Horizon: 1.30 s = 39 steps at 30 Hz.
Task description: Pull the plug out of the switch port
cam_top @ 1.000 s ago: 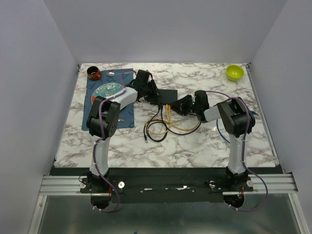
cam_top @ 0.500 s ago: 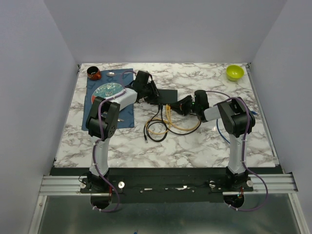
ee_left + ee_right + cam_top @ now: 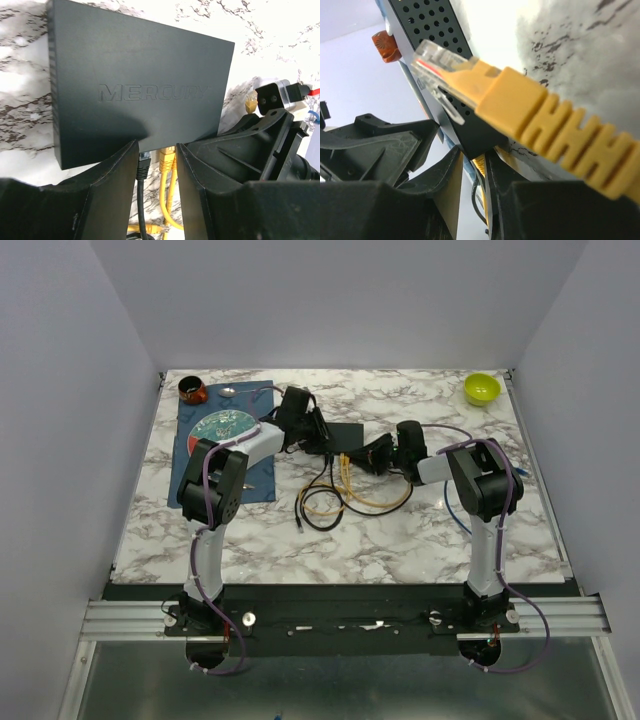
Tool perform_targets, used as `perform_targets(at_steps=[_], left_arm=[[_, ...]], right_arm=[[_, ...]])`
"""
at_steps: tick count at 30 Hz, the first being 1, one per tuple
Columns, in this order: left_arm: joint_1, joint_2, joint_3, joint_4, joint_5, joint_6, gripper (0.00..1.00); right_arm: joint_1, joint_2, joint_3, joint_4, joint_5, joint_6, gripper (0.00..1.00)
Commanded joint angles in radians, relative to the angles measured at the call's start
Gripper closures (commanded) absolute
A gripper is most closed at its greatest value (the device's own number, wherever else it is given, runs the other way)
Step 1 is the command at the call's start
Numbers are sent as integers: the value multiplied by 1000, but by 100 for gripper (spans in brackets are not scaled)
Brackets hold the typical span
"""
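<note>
The switch [image 3: 348,434] is a flat black box marked MERCURY [image 3: 140,90] in the middle of the table. A black plug [image 3: 143,162] and two yellow plugs [image 3: 167,157] sit in sockets on its near edge. My left gripper [image 3: 322,445] reaches it from the left. Its fingers [image 3: 157,160] stand open on either side of these plugs. My right gripper [image 3: 368,455] comes from the right. Its fingers [image 3: 472,160] stand narrowly apart around a yellow plug [image 3: 481,165] at the switch's corner, with a slim gap on one side. The switch's vented side [image 3: 437,30] shows above.
A loose yellow plug [image 3: 520,110] is close to the right wrist camera. Yellow [image 3: 350,490] and black [image 3: 315,510] cables loop in front of the switch. A blue mat [image 3: 215,475] at the left holds a plate [image 3: 222,423] and a brown cup [image 3: 192,391]. A green bowl [image 3: 481,388] sits back right.
My right gripper has closed a little at the switch's corner. My left gripper has shifted slightly right along the switch's edge. The switch and the cables have stayed in place.
</note>
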Motion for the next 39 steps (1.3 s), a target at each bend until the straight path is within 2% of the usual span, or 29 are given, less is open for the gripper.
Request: perform_targets(at_steps=[1, 11, 24, 31, 39], left_arm=[[-13, -16, -22, -31, 13, 7, 50], [-19, -18, -24, -31, 13, 9, 50], [-19, -26, -19, -28, 20, -5, 50], [-21, -26, -38, 12, 65, -51, 50], [-32, 17, -24, 57, 100, -105, 50]], right_arm=[[-4, -25, 41, -56, 60, -13, 71], [-3, -34, 60, -102, 72, -36, 78], [-3, -43, 21, -137, 51, -137, 99], [-3, -51, 51, -235, 49, -257, 99], [-3, -46, 69, -291, 28, -323, 99]])
